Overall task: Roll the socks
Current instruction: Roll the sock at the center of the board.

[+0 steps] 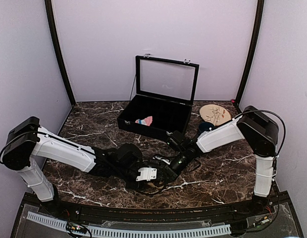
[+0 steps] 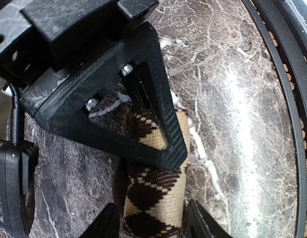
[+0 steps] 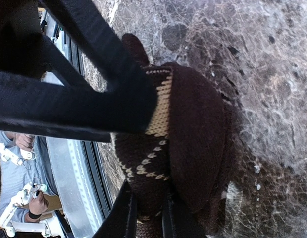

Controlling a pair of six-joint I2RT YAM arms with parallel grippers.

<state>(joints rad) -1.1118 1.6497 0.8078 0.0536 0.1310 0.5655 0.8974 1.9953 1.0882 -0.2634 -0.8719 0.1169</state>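
The left arm reaches in from 8 o'clock across the marble table [image 1: 232, 168] and brings the left gripper [image 2: 153, 224] to the near middle, at about 6 o'clock. Its two fingers [image 2: 108, 224] stand apart on either side of the brown argyle sock [image 2: 154, 196], which runs lengthwise between them. They probably bracket the fabric to keep the roll from spreading sideways. I cannot tell whether they press on the sock or only flank it.

At 12 o'clock sits the black case [image 1: 143, 133] with its glass lid propped up. The pink sock [image 1: 144, 120] lies inside at the left end, well apart from the work, so it appears to be waiting its turn.

The right arm slants in from 3 o'clock. The right gripper [image 3: 147, 214] is clenched on a fold of the brown sock, the jaws nearly together with knit between them. That grip looks meant to carry the bunched end over while the other tool steadies the body.

A wooden disc [image 1: 215, 114] rests at 2 o'clock.

The count is two socks, two arms, one case and one disc.
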